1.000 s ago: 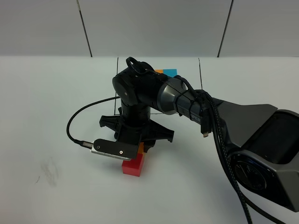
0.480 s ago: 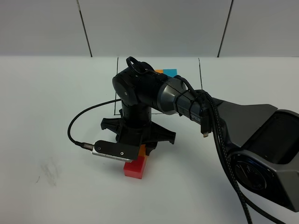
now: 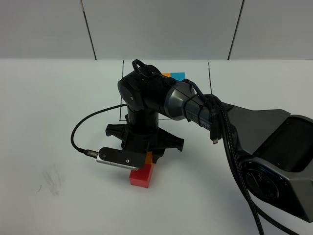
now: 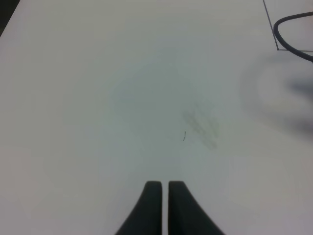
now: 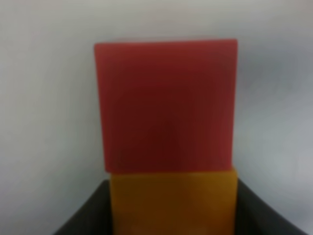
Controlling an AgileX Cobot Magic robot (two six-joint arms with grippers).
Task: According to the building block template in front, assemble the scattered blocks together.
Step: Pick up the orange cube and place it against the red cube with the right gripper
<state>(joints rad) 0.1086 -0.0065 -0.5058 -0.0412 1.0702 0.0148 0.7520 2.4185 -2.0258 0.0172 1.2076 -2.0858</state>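
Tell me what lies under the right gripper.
An orange cube sits between its fingers, butted against a red cube on the white table. The arm covers part of both from above; no loose blue cube shows.

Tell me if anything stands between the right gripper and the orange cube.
Nothing visible does. The orange cube sits directly between the fingers of the right gripper, and its near face touches the red cube.
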